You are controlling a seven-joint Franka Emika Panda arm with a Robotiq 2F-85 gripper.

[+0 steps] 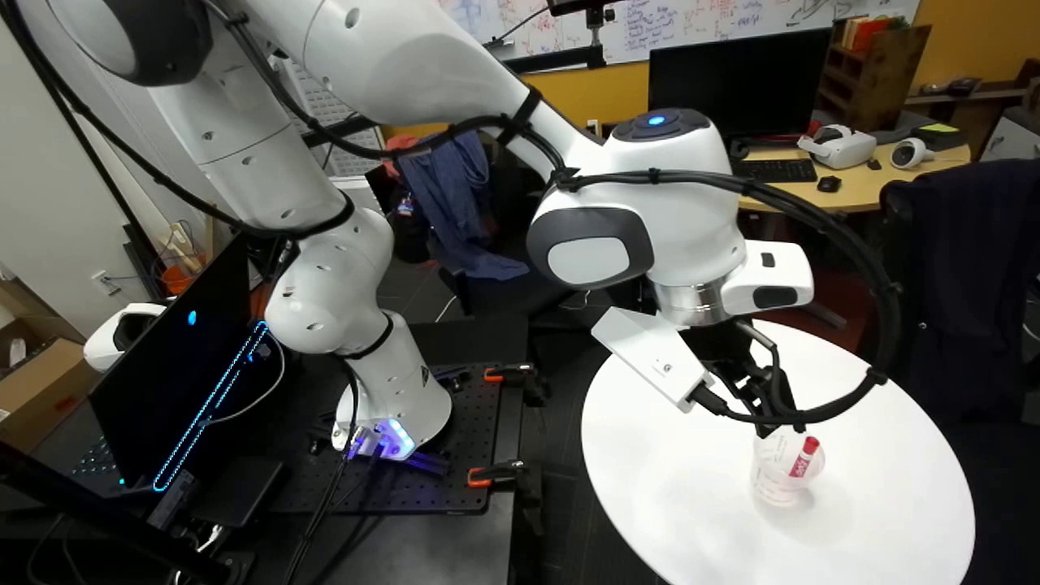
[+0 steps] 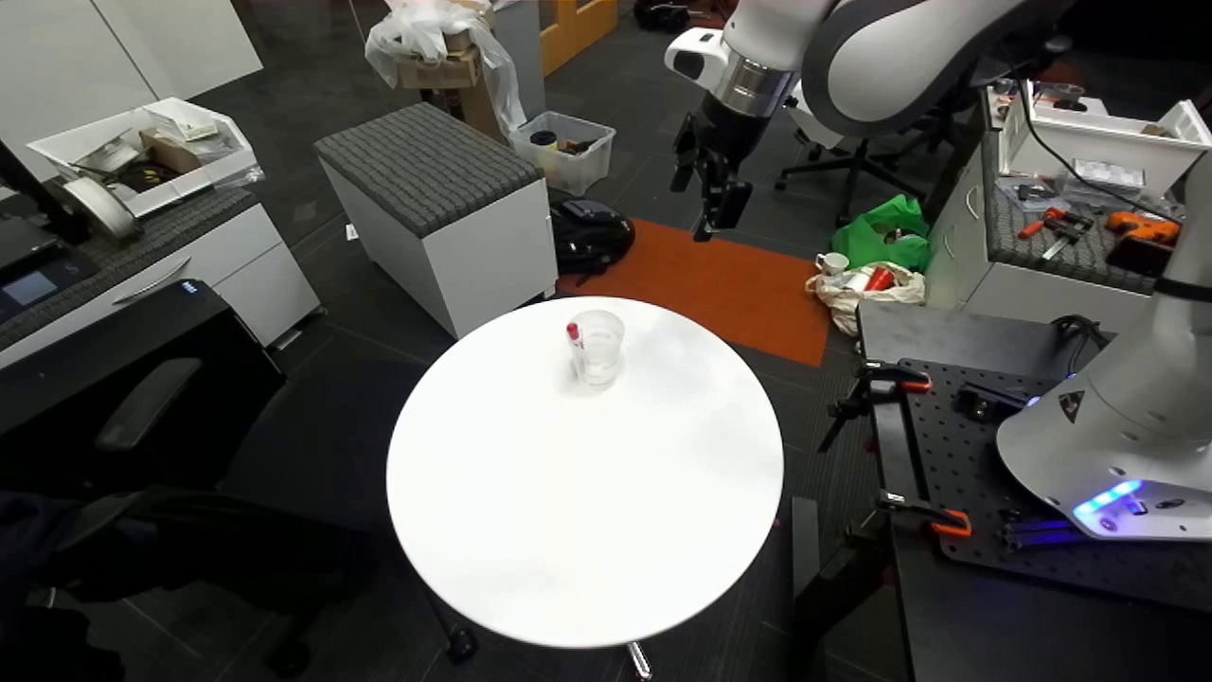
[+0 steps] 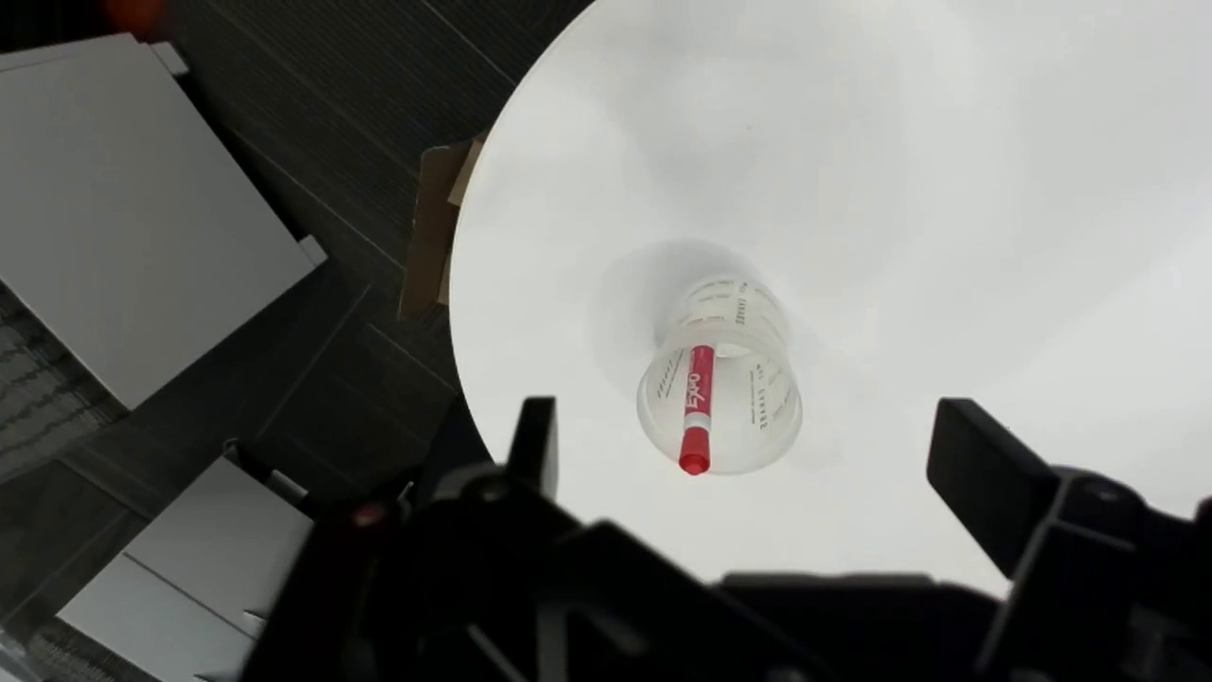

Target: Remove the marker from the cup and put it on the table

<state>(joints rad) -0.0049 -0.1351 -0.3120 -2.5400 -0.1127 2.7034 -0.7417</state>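
A red marker [image 3: 698,403] leaning in the clear cup [image 3: 762,407], its cap toward six o'clock.
In the wrist view the cap reaches over the rim, so this end is probably the best for gripping. The claw [image 3: 748,450] is wide and holds nothing, with fingers [image 3: 989,483] at nine and three o'clock, not touching the cup, whose wall may hinder them. Beyond the tabletop [image 3: 900,237], at ten o'clock, brown cardboard [image 3: 431,227] shows, hardly an obstacle.

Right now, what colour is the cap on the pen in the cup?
The marker's cap is red, clearest in the wrist view.
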